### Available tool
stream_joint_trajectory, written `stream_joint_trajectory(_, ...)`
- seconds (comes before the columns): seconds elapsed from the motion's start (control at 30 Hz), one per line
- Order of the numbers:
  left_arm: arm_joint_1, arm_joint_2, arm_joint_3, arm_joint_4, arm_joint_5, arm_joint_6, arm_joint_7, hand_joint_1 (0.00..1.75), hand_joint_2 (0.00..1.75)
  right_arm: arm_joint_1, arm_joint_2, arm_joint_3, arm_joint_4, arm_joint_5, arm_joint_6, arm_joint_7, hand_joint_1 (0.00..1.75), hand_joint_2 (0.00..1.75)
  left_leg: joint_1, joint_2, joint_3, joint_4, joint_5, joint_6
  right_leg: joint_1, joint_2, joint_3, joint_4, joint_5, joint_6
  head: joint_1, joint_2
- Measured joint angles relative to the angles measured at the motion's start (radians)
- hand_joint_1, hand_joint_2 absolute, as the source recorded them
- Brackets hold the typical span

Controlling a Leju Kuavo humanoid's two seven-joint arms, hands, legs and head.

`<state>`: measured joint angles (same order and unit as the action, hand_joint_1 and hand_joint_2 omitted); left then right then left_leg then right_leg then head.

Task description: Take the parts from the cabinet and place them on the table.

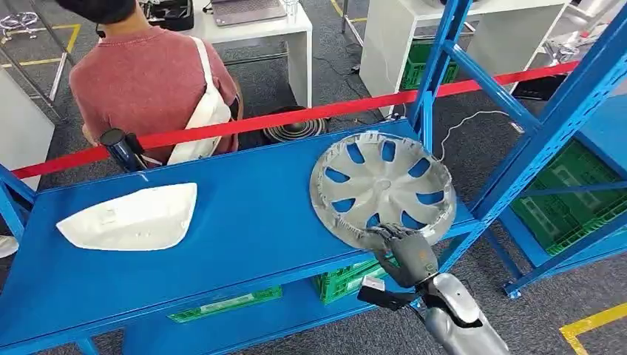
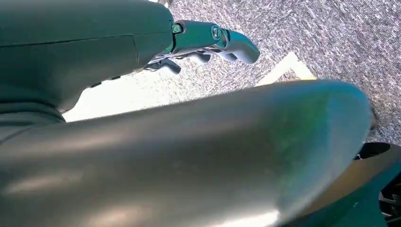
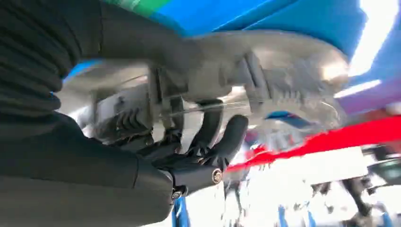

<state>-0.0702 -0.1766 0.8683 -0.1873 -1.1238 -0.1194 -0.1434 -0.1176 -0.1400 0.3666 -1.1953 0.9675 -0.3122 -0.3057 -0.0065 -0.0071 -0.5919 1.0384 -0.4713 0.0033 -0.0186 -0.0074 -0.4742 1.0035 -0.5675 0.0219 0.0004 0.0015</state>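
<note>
A silver hubcap (image 1: 381, 185) lies on the blue cabinet shelf (image 1: 251, 214), its near edge overhanging the shelf's front. My right hand (image 1: 403, 248) grips that near rim from in front. In the right wrist view the dark fingers (image 3: 231, 135) curl over the hubcap (image 3: 283, 61) rim while the thumb lies under it. A white moulded cover (image 1: 129, 217) rests on the left of the same shelf. My left hand (image 2: 208, 42) hangs over the grey carpet (image 2: 331, 38), its fingers loosely extended and holding nothing.
A person in a red shirt (image 1: 148, 81) sits just behind the shelf, beyond a red tape (image 1: 296, 116). Blue uprights (image 1: 444, 52) and braces stand at the shelf's right end. Green crates sit on the lower shelf (image 1: 347, 281) and in the neighbouring rack (image 1: 577, 192).
</note>
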Motion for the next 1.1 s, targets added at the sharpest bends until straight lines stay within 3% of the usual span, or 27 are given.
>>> stream_joint_trajectory(0.13,0.0,0.002,0.003,0.0,0.0,0.0,0.001,0.0,0.0,0.065,0.0,0.005,-0.13,-0.142,0.114,-0.044,1.75,1.75,0.0,-0.002,-0.001,0.0,0.0,0.0,0.0,-0.001,0.0,0.0,-0.001,-0.001,0.0,0.0)
stream_joint_trajectory(0.27,-0.003,0.004,0.004,0.0,-0.003,0.001,0.004,0.0,0.0,0.104,-0.005,0.006,-0.246,-0.222,0.183,-0.061,1.75,1.75,0.0,-0.002,-0.001,0.0,-0.001,-0.001,0.0,-0.001,-0.001,0.0,-0.001,0.0,0.0,0.0)
stream_joint_trajectory(0.43,-0.006,0.005,0.006,0.0,-0.008,0.002,0.006,0.0,0.0,0.148,-0.019,0.008,-0.358,-0.245,0.205,-0.066,1.75,1.75,0.0,-0.002,-0.001,0.0,-0.001,-0.001,0.0,-0.001,-0.001,0.0,-0.002,0.0,0.0,0.0)
stream_joint_trajectory(0.47,-0.007,0.005,0.007,0.0,-0.008,0.002,0.006,0.0,0.0,0.158,-0.024,0.008,-0.372,-0.246,0.205,-0.066,0.0,1.75,0.0,-0.002,-0.001,0.0,-0.001,-0.001,0.0,-0.001,-0.001,0.0,-0.002,0.0,0.0,0.0)
stream_joint_trajectory(0.77,-0.007,0.005,0.021,0.0,-0.002,0.004,0.0,0.0,0.0,0.159,-0.041,0.008,-0.4,-0.201,0.184,-0.036,0.0,1.75,0.0,-0.001,-0.001,0.0,-0.001,-0.001,0.0,-0.001,-0.001,0.0,-0.001,0.0,0.0,0.0)
stream_joint_trajectory(1.1,-0.007,0.005,0.028,0.0,-0.002,0.005,0.003,0.0,0.0,0.106,-0.042,0.02,-0.32,-0.008,0.094,0.076,0.0,1.75,0.0,-0.002,-0.001,0.0,-0.001,-0.001,0.0,-0.001,0.0,0.0,-0.001,0.0,0.0,0.0)
